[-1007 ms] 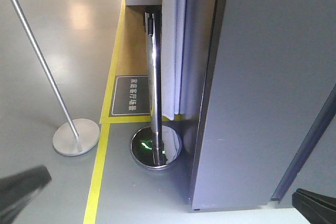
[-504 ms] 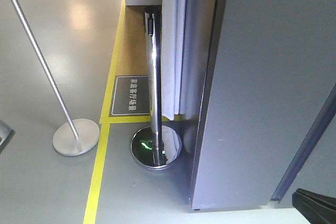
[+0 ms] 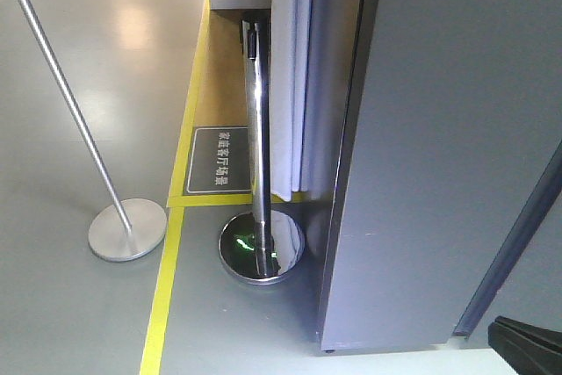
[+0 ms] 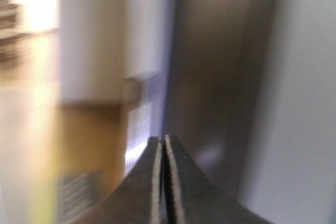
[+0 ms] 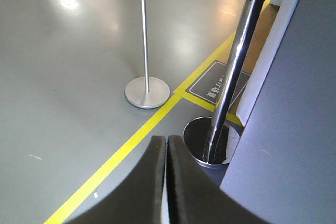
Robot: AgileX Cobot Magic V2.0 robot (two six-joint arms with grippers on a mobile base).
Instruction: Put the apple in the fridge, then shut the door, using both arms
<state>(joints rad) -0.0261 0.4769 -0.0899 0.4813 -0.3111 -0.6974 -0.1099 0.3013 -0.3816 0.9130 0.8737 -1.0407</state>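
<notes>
The fridge (image 3: 439, 147) fills the right of the front view as a plain dark grey wall, standing on the grey floor. It also shows at the right of the right wrist view as the fridge (image 5: 294, 129). A dark seam slants down its right side; whether the panel beyond it is the door, I cannot tell. The apple is out of view. My left gripper (image 4: 163, 140) is shut with nothing between its fingers, in a blurred view of a grey surface. My right gripper (image 5: 167, 140) is shut and empty above the floor. A black part of the right arm (image 3: 527, 347) sits at the bottom right corner.
A chrome stanchion post (image 3: 259, 155) on a round base (image 3: 262, 248) stands close against the fridge's left corner. A second thin pole with a flat disc base (image 3: 127, 228) stands further left. Yellow floor tape (image 3: 167, 296), a grey floor sign (image 3: 219, 160) and a white curtain (image 3: 290, 76) lie behind.
The dark blurred shape at the front view's lower left slid off the left edge and is gone. The black part at the bottom right has stayed put.
</notes>
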